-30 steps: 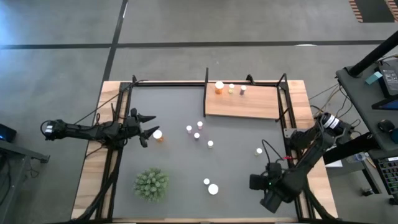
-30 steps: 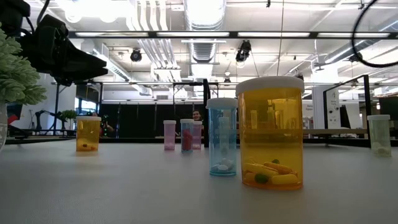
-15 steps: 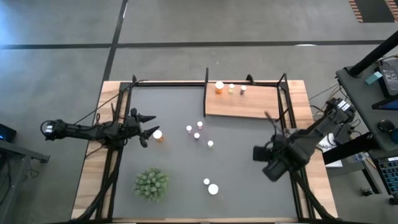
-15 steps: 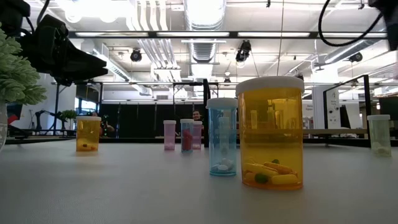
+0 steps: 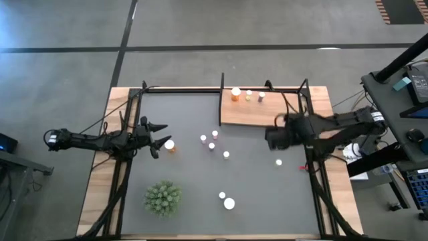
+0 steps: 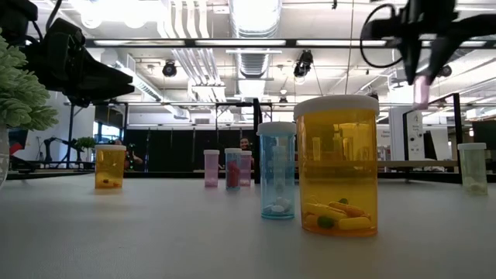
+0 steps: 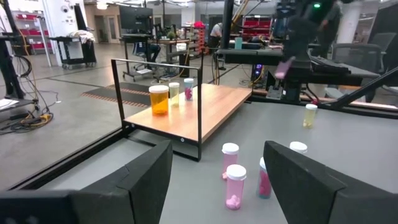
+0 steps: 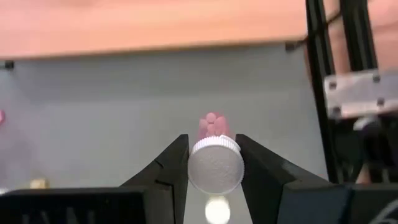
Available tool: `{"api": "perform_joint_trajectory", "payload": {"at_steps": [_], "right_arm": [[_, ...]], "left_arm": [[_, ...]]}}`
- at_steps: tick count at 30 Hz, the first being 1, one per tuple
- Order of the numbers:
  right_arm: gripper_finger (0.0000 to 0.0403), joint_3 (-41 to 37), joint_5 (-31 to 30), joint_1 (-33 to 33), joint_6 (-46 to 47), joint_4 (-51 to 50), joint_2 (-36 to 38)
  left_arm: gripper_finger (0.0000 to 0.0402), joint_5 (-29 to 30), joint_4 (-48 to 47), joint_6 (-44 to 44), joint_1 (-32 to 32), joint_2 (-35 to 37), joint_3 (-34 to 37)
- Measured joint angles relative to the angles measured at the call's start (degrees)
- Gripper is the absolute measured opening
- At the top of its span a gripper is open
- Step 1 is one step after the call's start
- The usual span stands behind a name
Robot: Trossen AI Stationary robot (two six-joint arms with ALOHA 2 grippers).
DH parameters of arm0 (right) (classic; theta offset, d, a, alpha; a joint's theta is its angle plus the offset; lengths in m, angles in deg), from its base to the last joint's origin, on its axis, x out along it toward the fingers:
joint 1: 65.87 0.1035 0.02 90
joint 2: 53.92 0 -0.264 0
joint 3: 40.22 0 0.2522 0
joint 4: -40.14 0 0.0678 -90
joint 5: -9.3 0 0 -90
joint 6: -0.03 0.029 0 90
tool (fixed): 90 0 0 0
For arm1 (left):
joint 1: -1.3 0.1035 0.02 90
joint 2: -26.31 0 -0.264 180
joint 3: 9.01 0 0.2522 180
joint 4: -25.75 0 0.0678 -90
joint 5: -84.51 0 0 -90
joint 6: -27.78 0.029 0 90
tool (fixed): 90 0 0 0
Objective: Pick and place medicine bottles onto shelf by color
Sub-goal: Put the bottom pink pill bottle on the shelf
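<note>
My right gripper point(image 8: 212, 148) is shut on a pink medicine bottle point(image 6: 421, 89) with a white cap, in the air just off the shelf's point(image 5: 261, 112) near right corner. The light-wood shelf stands at the far edge. An orange bottle point(image 5: 235, 94), a yellowish one point(image 5: 249, 96) and a blue one point(image 5: 261, 96) stand along its back. Several more bottles stand upright on the dark mat point(image 5: 200, 174). One of them is orange point(image 5: 170, 144), right in front of my open left gripper point(image 5: 158, 135) at the mat's left side. My right gripper pinches the pink bottle at its white cap point(image 8: 214, 167), one finger on each side. The fingers point(image 6: 411, 56) come from above, pointing steeply down. The bottle's pink body point(image 8: 212, 123) hangs below them, lifted clear of the mat.
A green spiky plant point(image 5: 162, 198) stands near the mat's near left. Black frame posts point(image 5: 222, 100) rise at the shelf's corners, and a black rail point(image 5: 310, 154) runs along the mat's right edge. A pale bottle point(image 5: 278, 162) stands on the mat just near of my right gripper.
My right gripper has swung from the table's near right corner toward the far edge and the shelf. It has risen, turned a little and stayed shut. In the low view it has come into sight at the upper right with the pink bottle hanging below it.
</note>
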Motion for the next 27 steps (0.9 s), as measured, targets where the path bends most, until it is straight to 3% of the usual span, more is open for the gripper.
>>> {"api": "perform_joint_trajectory", "payload": {"at_steps": [8,14,20,27], "right_arm": [[0.0107,-0.28,0.48,-20.52,-25.38,8.68,0.77],[0.0107,-2.17,7.24,-35.57,-40.17,15.80,-1.04],[0.0107,-3.57,13.59,-46.70,-50.19,23.65,-3.48],[0.0107,-1.55,16.37,-53.39,-54.05,25.50,-11.38]], "left_arm": [[0.0238,0.00,-0.02,0.02,0.00,-0.02,0.00],[0.0238,0.00,-0.01,0.02,0.01,0.00,0.00],[0.0238,0.00,-0.02,0.02,0.00,0.00,0.00],[0.0238,0.00,-0.02,0.02,0.01,0.00,0.00]]}}
